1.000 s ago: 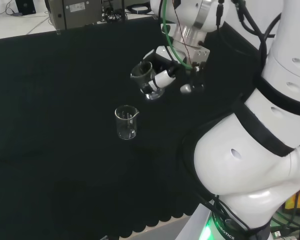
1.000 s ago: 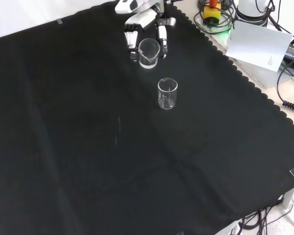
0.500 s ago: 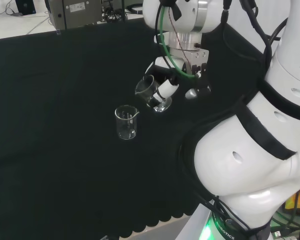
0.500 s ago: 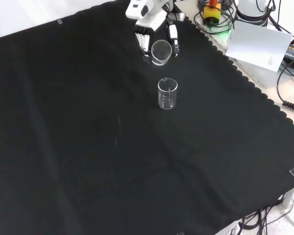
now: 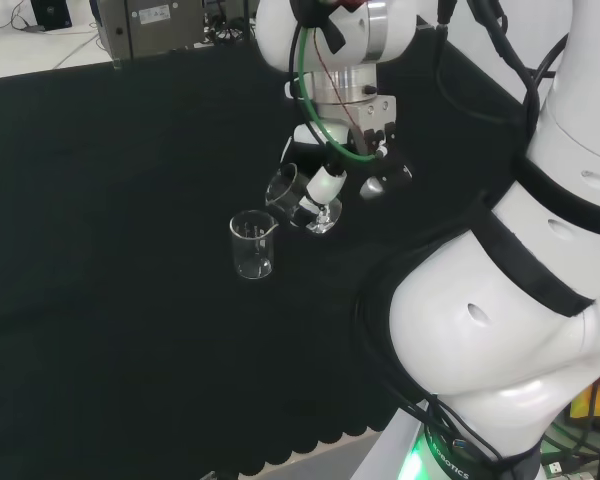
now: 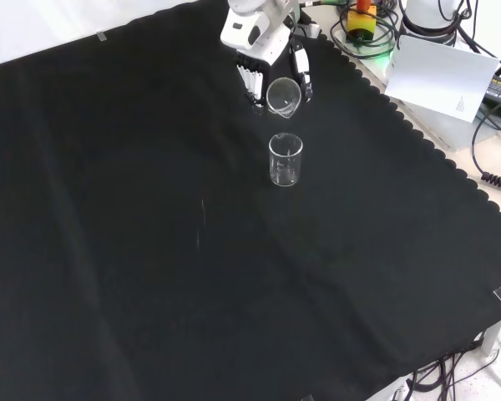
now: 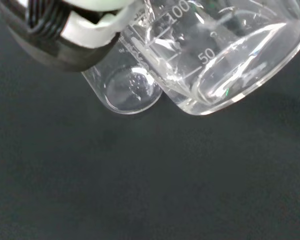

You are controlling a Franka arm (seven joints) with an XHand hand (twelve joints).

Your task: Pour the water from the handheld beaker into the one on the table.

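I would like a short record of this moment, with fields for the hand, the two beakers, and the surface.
hand: shut on the held beaker, above the cloth
held beaker: clear glass, tilted, its mouth turned toward the standing beaker
standing beaker: upright on the cloth, apart from the held one
contents: water in either beaker cannot be judged from these views
pouring: no stream visible
surface: black cloth
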